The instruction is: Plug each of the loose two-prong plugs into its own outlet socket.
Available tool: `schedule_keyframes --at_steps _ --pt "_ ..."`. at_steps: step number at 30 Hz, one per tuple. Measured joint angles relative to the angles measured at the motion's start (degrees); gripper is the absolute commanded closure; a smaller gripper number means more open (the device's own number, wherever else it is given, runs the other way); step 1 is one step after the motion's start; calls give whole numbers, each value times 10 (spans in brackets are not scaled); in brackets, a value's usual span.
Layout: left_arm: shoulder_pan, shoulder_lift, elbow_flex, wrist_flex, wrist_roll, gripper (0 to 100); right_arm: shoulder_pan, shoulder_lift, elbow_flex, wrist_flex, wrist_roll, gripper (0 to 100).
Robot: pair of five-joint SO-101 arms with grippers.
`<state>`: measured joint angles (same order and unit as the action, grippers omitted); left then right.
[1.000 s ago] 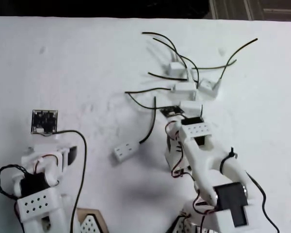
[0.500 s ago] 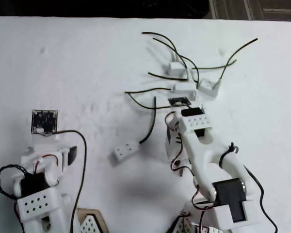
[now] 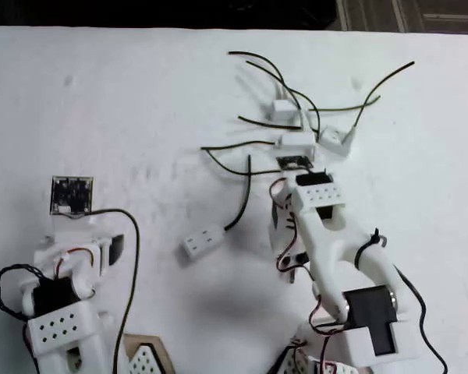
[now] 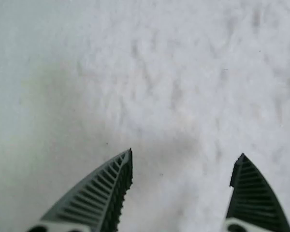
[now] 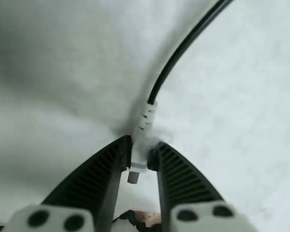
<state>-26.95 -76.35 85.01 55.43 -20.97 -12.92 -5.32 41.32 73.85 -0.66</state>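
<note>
**High view.** The right arm (image 3: 327,234) is extended to the far side of the surface (image 3: 101,117). The right gripper (image 3: 295,164) sits at the near edge of a cluster of white connector bodies (image 3: 296,141) with black cords. A separate outlet block (image 3: 203,242) lies nearer, left of that arm. The left arm (image 3: 62,304) is at the near left corner, well apart.

**Left wrist view.** The left gripper (image 4: 181,162) has its jaws wide, with nothing between them and bare surface beneath.

**Right wrist view.** The jaws of the right gripper (image 5: 140,151) are narrow, clamped on a white plug (image 5: 142,129). Its black cord (image 5: 183,53) trails away.

Procedure, as judged:
1. Hold the clamp firm.
2. Lift only enough to clear the neighbouring cords.
3. Square the prongs to the socket slots.
4. Push straight along the socket axis.

The loose outlet block is likely to slide, so brace it with the left gripper.
</note>
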Motion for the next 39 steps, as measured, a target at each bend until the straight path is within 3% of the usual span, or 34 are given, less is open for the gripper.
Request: schedule_keyframes --at_steps 11,20,28,34,39 --pt "0 0 0 0 0 676 1 103 -19 -4 -1 978" --pt "0 0 0 0 0 676 1 69 -12 5 -1 981" --pt "0 0 0 0 0 676 -29 -145 -10 110 24 981" --pt "0 0 0 0 0 676 -32 -354 -10 120 25 981" --pt "0 -1 -1 0 0 676 -74 -482 -10 120 43 981"
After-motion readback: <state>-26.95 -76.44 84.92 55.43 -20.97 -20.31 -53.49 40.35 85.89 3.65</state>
